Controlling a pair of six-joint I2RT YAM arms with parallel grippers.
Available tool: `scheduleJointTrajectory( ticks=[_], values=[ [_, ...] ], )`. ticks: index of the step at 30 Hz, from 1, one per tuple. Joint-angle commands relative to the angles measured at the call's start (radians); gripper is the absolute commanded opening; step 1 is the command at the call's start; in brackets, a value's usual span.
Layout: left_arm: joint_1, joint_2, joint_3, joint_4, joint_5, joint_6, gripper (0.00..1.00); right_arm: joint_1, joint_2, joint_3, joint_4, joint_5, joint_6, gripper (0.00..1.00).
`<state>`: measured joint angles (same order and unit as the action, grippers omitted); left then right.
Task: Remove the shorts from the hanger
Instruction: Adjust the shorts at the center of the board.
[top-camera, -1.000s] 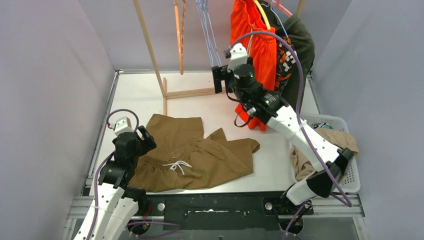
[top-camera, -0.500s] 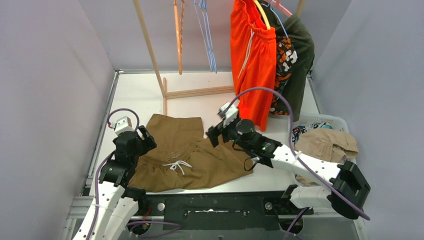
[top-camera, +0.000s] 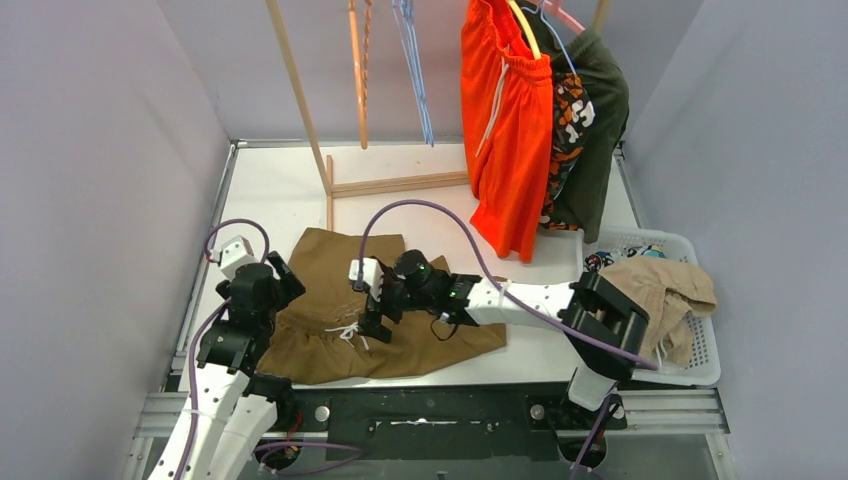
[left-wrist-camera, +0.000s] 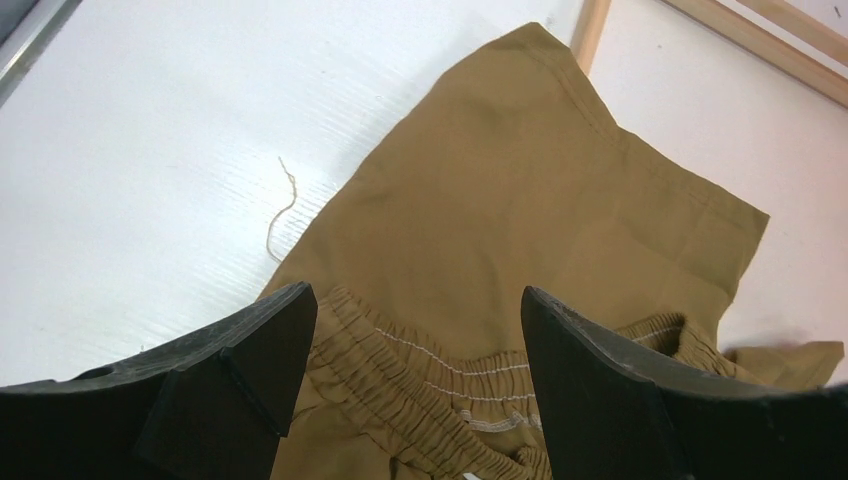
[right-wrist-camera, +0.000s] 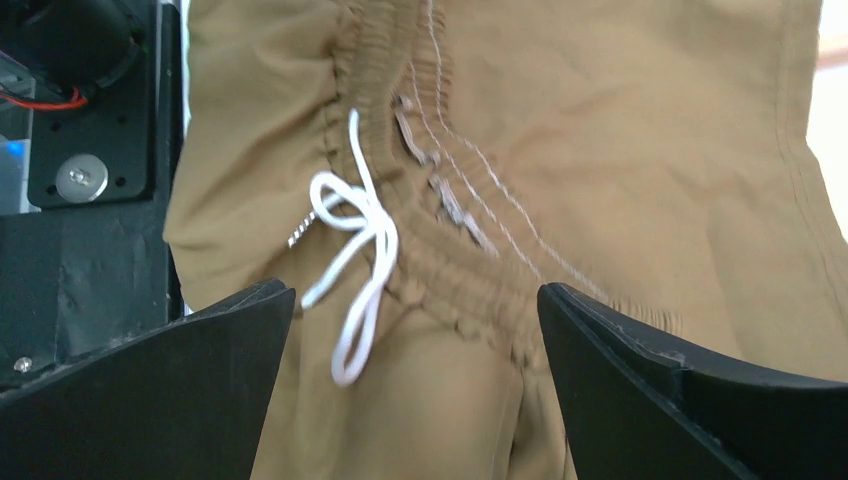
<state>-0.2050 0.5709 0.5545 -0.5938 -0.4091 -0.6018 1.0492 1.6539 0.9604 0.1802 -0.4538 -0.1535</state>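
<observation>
White bench (top-camera: 280, 190) carries the brown shorts (top-camera: 340, 262), off any hanger and lying flat toward 7 o'clock, with the waistband running roughly 8 to 2 o'clock. Right end effector (top-camera: 372, 312) hangs spread wide directly over the white drawstring (right-wrist-camera: 352, 240), so it looks the nearer arm for a pickup. Left end effector (top-camera: 283, 283), also spread, hovers over the shorts' 9 o'clock edge.

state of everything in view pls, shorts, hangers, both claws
Brown cloth shorts with white drawstring, lying rumpled on the white table
White drawstring, tied in a bow
Bright orange-red shorts, hanging on a yellow hanger
Orange-black-white camouflage shorts, hanging
Dark green shorts, hanging
Beige shorts, heaped in the white plastic basket
Blue wire hangers, hanging empty
Left claw, open, above the brown waistband
Right claw, open, above the drawstring
</observation>
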Motion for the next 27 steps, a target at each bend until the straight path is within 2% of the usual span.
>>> scheduleJointTrajectory(
  ticks=[1,9,14,16,19,22,24,26,27],
  values=[
    [0.009,-0.007,0.057,-0.006,-0.091,-0.046,0.75,0.019,0.086,0.14,-0.016,-0.06,-0.067,0.98],
    [0.013,-0.02,0.063,-0.024,-0.116,-0.062,0.75,0.02,0.295,0.29,-0.129,-0.052,-0.11,0.98],
    [0.015,-0.014,0.06,-0.016,-0.098,-0.053,0.75,0.021,0.38,0.248,-0.084,0.049,-0.02,0.99],
    [0.013,-0.013,0.059,-0.011,-0.09,-0.05,0.75,0.028,0.371,0.211,-0.073,0.129,-0.008,0.94],
    [0.013,-0.014,0.053,0.004,-0.057,-0.033,0.75,0.06,0.315,0.145,-0.062,0.245,-0.033,0.63],
    [0.014,-0.01,0.05,0.013,-0.039,-0.022,0.75,0.066,0.239,0.066,-0.009,0.279,-0.007,0.43],
    [0.013,-0.008,0.049,0.014,-0.033,-0.02,0.75,0.065,0.172,0.008,0.038,0.285,0.012,0.26],
    [0.013,-0.01,0.048,0.016,-0.028,-0.018,0.75,0.064,0.1,-0.038,0.078,0.299,0.024,0.03],
    [0.013,-0.011,0.048,0.016,-0.027,-0.018,0.75,0.066,0.064,-0.054,0.098,0.322,0.035,0.0]
  ],
)
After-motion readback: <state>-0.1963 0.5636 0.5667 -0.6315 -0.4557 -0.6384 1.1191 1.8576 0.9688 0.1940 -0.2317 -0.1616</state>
